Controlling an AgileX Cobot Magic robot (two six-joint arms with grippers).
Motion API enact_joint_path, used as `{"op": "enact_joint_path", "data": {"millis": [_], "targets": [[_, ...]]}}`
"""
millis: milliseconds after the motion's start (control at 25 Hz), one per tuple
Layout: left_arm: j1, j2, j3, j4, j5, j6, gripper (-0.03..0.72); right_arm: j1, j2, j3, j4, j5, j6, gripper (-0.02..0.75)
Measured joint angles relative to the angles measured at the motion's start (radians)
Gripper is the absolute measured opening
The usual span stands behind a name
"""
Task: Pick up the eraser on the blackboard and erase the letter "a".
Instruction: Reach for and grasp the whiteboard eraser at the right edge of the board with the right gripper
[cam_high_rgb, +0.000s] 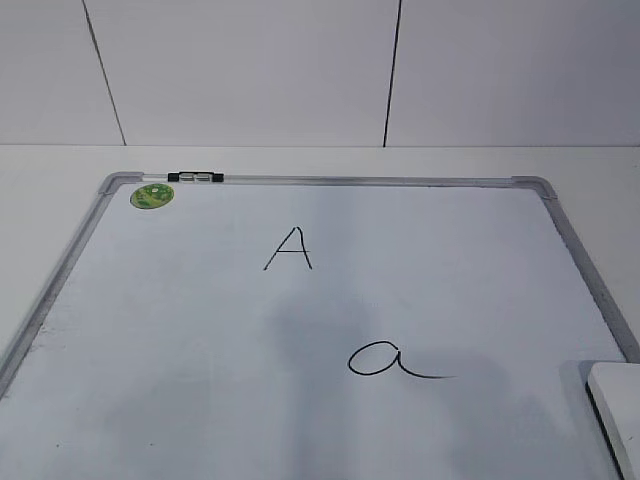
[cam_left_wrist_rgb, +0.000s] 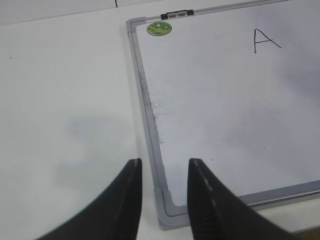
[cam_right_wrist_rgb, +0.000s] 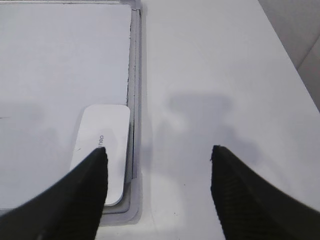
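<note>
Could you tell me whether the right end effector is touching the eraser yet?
Cannot tell. In the right wrist view the open right end effector has one finger overlapping the eraser in the image, but no view shows a gap or contact plainly.

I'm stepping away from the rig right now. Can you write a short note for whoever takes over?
Left gripper: open, empty, above the blackboard's near-left corner.
Right gripper: open, empty, above the board's right edge, beside the eraser.
Eraser lies on the board at its near-right corner, untouched.
The letter "a" is intact, below the capital "A".
Done: nothing. Left: grasp eraser, wipe off "a".
</note>
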Motion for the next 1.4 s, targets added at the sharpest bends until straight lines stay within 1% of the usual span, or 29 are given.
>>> {"op": "enact_joint_path", "data": {"millis": [1120,1240,1400], "targets": [[0.000,0.000,0.000,0.000,0.000,0.000,0.235,0.000,0.000,0.000,0.000,0.000,0.000,0.526],[0.000,0.000,0.000,0.000,0.000,0.000,0.235,0.000,0.000,0.000,0.021,0.000,0.000,0.526],[0.000,0.000,0.000,0.000,0.000,0.000,0.235,0.000,0.002,-0.017,0.049,0.037,0.000,0.526]]}}
